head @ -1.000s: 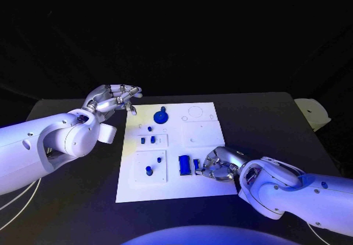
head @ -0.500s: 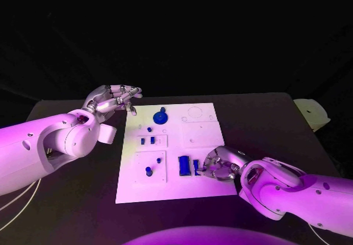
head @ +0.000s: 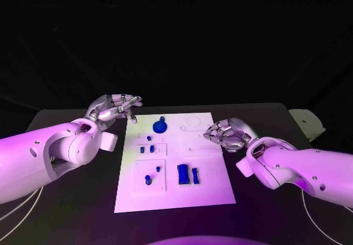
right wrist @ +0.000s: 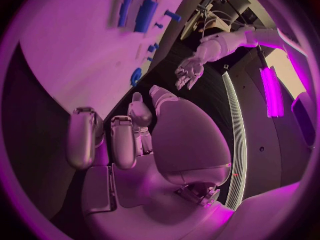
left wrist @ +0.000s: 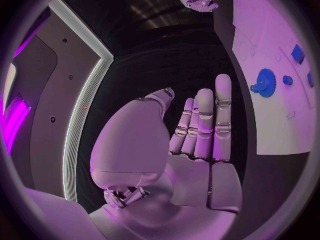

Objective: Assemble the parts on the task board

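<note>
The white task board (head: pixel 209 189) lies mid-table. A blue gear (head: pixel 159 126) sits near its far edge, also visible in the left wrist view (left wrist: pixel 266 82). Two small blue parts (head: pixel 147 149) stand in a left recess, and two more (head: pixel 148 179) lie nearer. A wide blue block (head: pixel 182 174) and a narrow one (head: pixel 196 175) lie side by side, free of either hand. My right hand (head: pixel 229 133) hovers over the board's right edge with its fingers (right wrist: pixel 83 138) curled and nothing in them. My left hand (head: pixel 118 106) hangs off the board's far left corner, its fingers (left wrist: pixel 203 122) straight, holding nothing.
A pale object (head: pixel 305 122) stands at the black table's (head: pixel 73 204) right edge. Bare table lies on both sides of the board and in front of it.
My right hand has left the blue blocks and moved away toward the board's far right edge. The blocks stay where they were. The head camera has shifted slightly.
</note>
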`<state>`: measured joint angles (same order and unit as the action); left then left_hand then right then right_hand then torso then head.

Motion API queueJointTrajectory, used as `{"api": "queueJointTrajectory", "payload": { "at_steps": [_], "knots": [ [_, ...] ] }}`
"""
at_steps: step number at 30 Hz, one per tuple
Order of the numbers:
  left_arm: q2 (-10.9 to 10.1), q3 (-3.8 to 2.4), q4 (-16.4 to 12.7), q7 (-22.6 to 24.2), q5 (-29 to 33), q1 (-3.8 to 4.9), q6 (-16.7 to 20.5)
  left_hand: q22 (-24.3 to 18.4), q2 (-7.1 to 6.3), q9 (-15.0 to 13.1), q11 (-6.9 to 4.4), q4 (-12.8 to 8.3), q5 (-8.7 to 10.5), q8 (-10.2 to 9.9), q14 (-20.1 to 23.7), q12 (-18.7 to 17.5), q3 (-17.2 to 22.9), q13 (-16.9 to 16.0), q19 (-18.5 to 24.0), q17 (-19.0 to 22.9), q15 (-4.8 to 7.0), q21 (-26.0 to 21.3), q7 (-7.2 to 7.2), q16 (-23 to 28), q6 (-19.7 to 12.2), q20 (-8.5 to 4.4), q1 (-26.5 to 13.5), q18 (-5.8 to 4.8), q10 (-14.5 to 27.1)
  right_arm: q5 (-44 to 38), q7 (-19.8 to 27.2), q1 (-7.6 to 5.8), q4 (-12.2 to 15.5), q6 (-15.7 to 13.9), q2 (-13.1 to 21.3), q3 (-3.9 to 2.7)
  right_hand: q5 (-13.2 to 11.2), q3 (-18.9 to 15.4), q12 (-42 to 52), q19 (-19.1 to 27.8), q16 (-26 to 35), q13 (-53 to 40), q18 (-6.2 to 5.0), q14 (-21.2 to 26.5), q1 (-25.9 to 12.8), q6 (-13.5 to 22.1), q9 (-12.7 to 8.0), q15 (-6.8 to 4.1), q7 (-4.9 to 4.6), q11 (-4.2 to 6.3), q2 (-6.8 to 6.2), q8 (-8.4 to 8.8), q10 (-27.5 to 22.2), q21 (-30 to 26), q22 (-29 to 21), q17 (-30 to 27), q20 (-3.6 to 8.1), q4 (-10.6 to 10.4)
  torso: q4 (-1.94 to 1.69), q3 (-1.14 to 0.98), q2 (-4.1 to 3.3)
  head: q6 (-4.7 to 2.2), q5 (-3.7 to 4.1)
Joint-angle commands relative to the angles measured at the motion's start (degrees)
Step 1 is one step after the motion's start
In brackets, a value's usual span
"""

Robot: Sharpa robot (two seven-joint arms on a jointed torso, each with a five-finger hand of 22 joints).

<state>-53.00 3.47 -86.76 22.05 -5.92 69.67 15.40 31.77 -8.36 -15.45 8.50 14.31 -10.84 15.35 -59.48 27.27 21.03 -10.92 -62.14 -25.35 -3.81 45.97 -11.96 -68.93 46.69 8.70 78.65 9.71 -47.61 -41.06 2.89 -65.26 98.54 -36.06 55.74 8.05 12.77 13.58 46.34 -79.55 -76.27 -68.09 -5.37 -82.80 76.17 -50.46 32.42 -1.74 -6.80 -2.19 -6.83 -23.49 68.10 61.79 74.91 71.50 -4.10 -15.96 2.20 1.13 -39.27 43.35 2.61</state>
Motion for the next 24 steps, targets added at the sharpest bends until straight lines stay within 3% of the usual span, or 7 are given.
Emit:
{"api": "queueJointTrajectory", "payload": {
  "at_steps": [1, 6, 10, 15, 21, 22, 24],
  "knots": [
    [1.1, 0.03, 1.8, 4.5, 3.6, -0.13, -1.8, -0.2, -0.25, 0.1, -0.45, 0.3, -0.05, 0.5, 0.8, 0.5, -0.4, 0.1, 0.2, 0.2, 0.01, -0.5, 0.41, -0.2, 0.0, 0.13, 0.2, 0.86, -0.4, 19.5, 11.8, -0.84, -4.4, 1.8, -1.9, -0.11, 0.1, 0.8, -10.3, 4.6, 6.5, 6.3, -1.94, 3.2, 1.3, 1.9, 0.2, 0.63, -0.79, -0.81, -0.03, 0.65, -6.3, -12.5, 0.4, -6.1, -0.66, 0.0, 0.45, 0.44, 1.48, -1.78, -0.16],
    [3.1, 0.08, 6.0, 6.9, 6.3, -0.84, -2.6, -2.4, -0.86, 0.3, -0.48, 0.6, -0.02, 1.4, 6.8, 0.3, -1.4, 1.2, 4.7, 3.0, -0.35, -5.0, 0.71, 4.9, 0.5, 0.47, 1.2, 0.66, -0.7, 25.5, 15.5, -1.85, -13.6, 6.2, -6.6, -0.7, -3.8, 4.9, -21.3, 16.3, 31.4, 19.0, -5.09, 17.7, 3.6, 5.7, -2.1, 3.21, -3.07, -3.1, -0.16, 3.02, -12.2, -41.3, -15.6, -25.7, -3.1, -0.1, 0.83, 0.29, 2.57, -4.39, -0.92],
    [5.3, 0.06, 9.8, 8.2, 8.8, -1.34, -3.3, -10.4, -0.98, 1.1, 0.81, 1.0, -0.02, 1.6, 10.6, -4.2, -3.2, 5.0, 9.4, 10.7, -2.39, -17.7, 0.12, 23.6, -1.0, 2.88, 2.4, 0.66, -0.8, 27.5, 17.4, -2.14, -20.4, 9.7, -10.1, -1.06, -4.9, 9.2, -33.4, 19.8, 48.9, 37.9, -5.09, 22.9, 3.3, 5.1, -6.3, 5.51, -4.24, -5.12, -1.68, 7.31, -9.5, -52.0, -27.3, -34.9, -5.71, -0.1, 0.64, 0.07, 3.38, -6.39, -1.29],
    [8.3, 0.02, 14.0, 10.2, 10.3, -1.93, -0.9, -22.4, 0.19, 2.7, 2.49, 0.7, -0.12, 1.7, 12.5, -11.5, -4.2, 7.3, 11.0, 15.2, -5.25, -34.8, 0.58, 45.4, -1.5, 6.58, 4.9, 0.76, -3.3, 29.7, 19.1, -2.29, -27.8, 12.9, -13.8, -1.31, -5.4, 10.0, -39.7, 22.9, 61.1, 50.8, -4.92, 26.8, 3.0, 4.3, -9.2, 8.21, -4.82, -6.59, -1.88, 10.93, -9.2, -58.3, -38.2, -42.0, -8.3, 0.9, 0.41, -0.36, 4.22, -7.7, -2.47],
    [10.7, -0.04, 16.4, 11.5, 11.0, -2.64, 1.2, -25.6, 0.49, 3.8, 2.75, -0.1, -0.05, 0.6, 13.3, -14.3, -3.4, 7.3, 11.8, 16.3, -5.95, -39.3, 0.99, 50.5, -1.0, 7.52, 6.1, 0.67, -3.8, 30.7, 20.0, -2.33, -31.5, 14.6, -16.0, -1.47, -5.4, 9.4, -41.3, 23.4, 65.1, 56.9, -5.13, 26.4, 2.8, 3.7, -10.8, 8.82, -4.81, -6.95, -1.38, 12.53, -8.4, -58.2, -45.4, -45.4, -9.06, 2.0, 0.33, -0.83, 4.72, -8.36, -3.26],
    [10.3, 0.01, 16.1, 8.4, 8.9, -2.54, -0.3, -31.8, 8.36, 15.5, -8.5, -14.3, 10.84, -15.3, 59.5, -27.3, -21.0, 10.9, 62.1, 25.4, 3.81, -46.0, 11.96, 68.9, -46.7, -8.7, -19.8, -9.71, 47.6, 28.3, 17.2, -2.32, -31.2, 10.7, -15.8, -1.45, -12.8, -13.6, -46.3, 79.5, 76.3, 68.1, 5.37, 82.8, -20.8, 50.5, -32.4, 1.74, 6.8, 2.19, 6.83, 23.49, -26.5, -61.8, -74.9, -71.5, 4.1, 16.0, 0.42, -0.49, 4.3, -8.15, -2.95],
    [10.3, -0.02, 15.9, 8.4, 8.9, -2.59, -0.1, -31.8, 8.36, 15.5, -8.5, -14.3, 10.84, -15.3, 59.5, -27.3, -21.0, 10.9, 62.1, 25.4, 3.81, -46.0, 11.96, 68.9, -46.7, -8.7, -21.1, -9.71, 47.6, 28.4, 17.3, -2.24, -30.9, 10.5, -15.7, -1.52, -12.8, -13.6, -46.3, 79.5, 76.3, 68.1, 5.37, 82.8, -22.4, 50.5, -32.4, 1.74, 6.8, 2.19, 6.83, 23.49, -27.7, -61.8, -74.9, -71.5, 4.1, 16.0, 0.34, -0.51, 4.41, -8.18, -2.94]
  ]
}}
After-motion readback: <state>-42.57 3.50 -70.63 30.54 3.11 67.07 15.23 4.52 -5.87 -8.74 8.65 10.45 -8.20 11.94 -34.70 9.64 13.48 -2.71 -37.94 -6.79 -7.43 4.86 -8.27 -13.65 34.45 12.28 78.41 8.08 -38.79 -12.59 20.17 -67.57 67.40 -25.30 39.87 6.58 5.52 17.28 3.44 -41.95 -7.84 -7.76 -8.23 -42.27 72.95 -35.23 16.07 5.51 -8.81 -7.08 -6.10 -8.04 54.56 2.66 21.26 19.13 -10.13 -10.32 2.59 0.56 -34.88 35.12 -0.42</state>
